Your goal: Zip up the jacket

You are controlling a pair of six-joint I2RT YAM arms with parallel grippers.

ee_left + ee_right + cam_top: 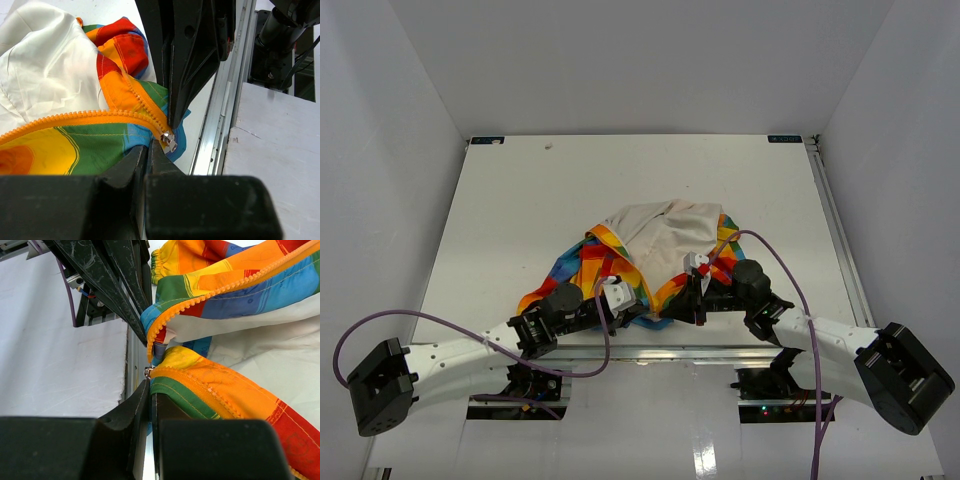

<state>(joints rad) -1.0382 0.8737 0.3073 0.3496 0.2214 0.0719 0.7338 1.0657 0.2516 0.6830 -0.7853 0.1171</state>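
Observation:
The jacket [620, 255] lies bunched near the table's front edge, rainbow side down at the front, cream lining [665, 228] up. Its orange zip is open. In the left wrist view the metal slider [168, 141] sits at the bottom corner of the jacket [75, 145]. My left gripper [620, 297] is shut on the jacket's blue hem [150, 146], just beside the slider. My right gripper [698, 276] is shut on the green edge of the jacket [151, 386], right under the slider [148, 372]. The two grippers' fingertips almost touch.
A metal rail [720, 352] runs along the table's front edge just under both grippers. Purple cables [790, 280] loop from each arm. White walls stand on the left, right and back of the table [520, 200].

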